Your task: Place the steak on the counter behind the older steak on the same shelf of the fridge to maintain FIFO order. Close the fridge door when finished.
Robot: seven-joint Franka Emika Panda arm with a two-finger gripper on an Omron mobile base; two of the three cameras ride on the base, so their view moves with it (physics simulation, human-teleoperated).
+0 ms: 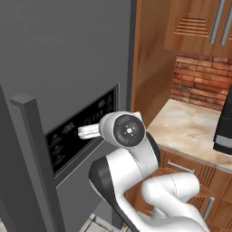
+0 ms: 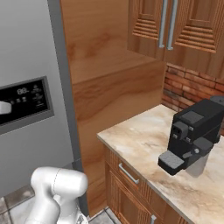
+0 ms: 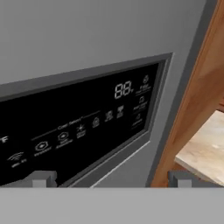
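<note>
Grey metal of the fridge door [image 3: 87, 39] spans the field ahead of the gripper [image 3: 111, 178], with the dark dispenser panel [image 3: 78, 127] directly in front of the jaws. The two fingertips [image 3: 41, 178] stand wide apart at the bottom of the hand view with nothing between them: the jaws are open and hold nothing. To the right of the jaws the door ends at a dark vertical edge, just beside one brown wood side panel [image 3: 192, 100]; beyond that lies a corner of the beige marbled counter [image 3: 205, 151].

From the left base view, the hand [image 1: 88, 131] sits close against the dispenser panel [image 1: 81, 131], leaving little room ahead; open room lies to the right of the jaws, over the counter [image 1: 190, 127]. The door [image 1: 63, 54] appears partly open, at an angle to the fridge [image 1: 131, 45] frame.

The right base view adds what the hand view lacks: one black coffee machine [image 2: 194, 133] standing on the counter [image 2: 144, 140], well to the right of the jaws; one brick wall [image 2: 192, 87] behind it; two wooden upper cabinet doors [image 2: 175, 26] with silver bar handles; and drawers [image 2: 127, 175] beneath the worktop edge. The bare stretch of counter nearest the fridge carries no visible meat; neither steak can be located in these views.
</note>
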